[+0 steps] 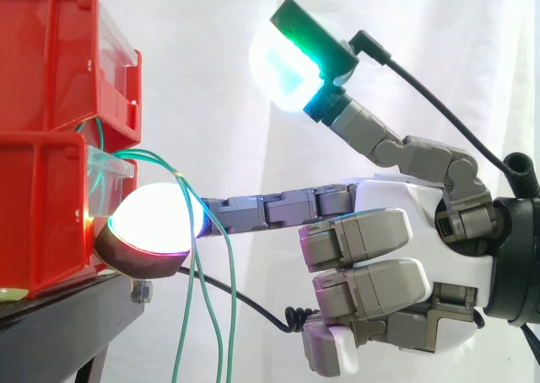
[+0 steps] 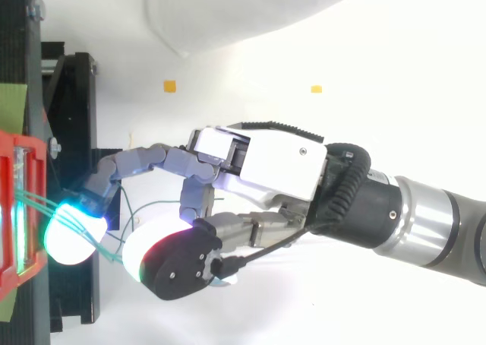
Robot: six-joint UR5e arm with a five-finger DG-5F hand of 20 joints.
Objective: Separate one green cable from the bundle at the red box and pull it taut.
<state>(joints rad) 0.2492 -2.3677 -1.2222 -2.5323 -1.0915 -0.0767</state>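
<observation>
- Two red bins are stacked on a black stand [image 1: 67,315] before a white curtain [image 1: 211,54], the upper red bin [image 1: 51,54] directly on the lower red bin [image 1: 42,223].
- A clear plate [image 1: 108,174] fronts the lower bin and juts towards the hand.
- A bolt [image 1: 142,292] sits under the stand's edge, just below the lit pad.
- In the top view, two small orange markers [image 2: 169,86] [image 2: 316,89] lie on the white surface, well apart from the work.
- The green cables [image 1: 152,154] come out at the clear plate, arc over and hang down loosely past the stand's edge.
- The hand [image 1: 422,223] reaches in from the right and grasps nothing.
- A straight finger stretches to the lower bin, and its glowing pad [image 1: 156,218] sits just at the bin's front corner, under the plate.
- Several green strands drape over that pad and across the finger behind it.
- Another finger is lifted high, its cyan-green pad [image 1: 287,62] well clear of the cables.
- The remaining fingers fold against the palm and pinch nothing.
</observation>
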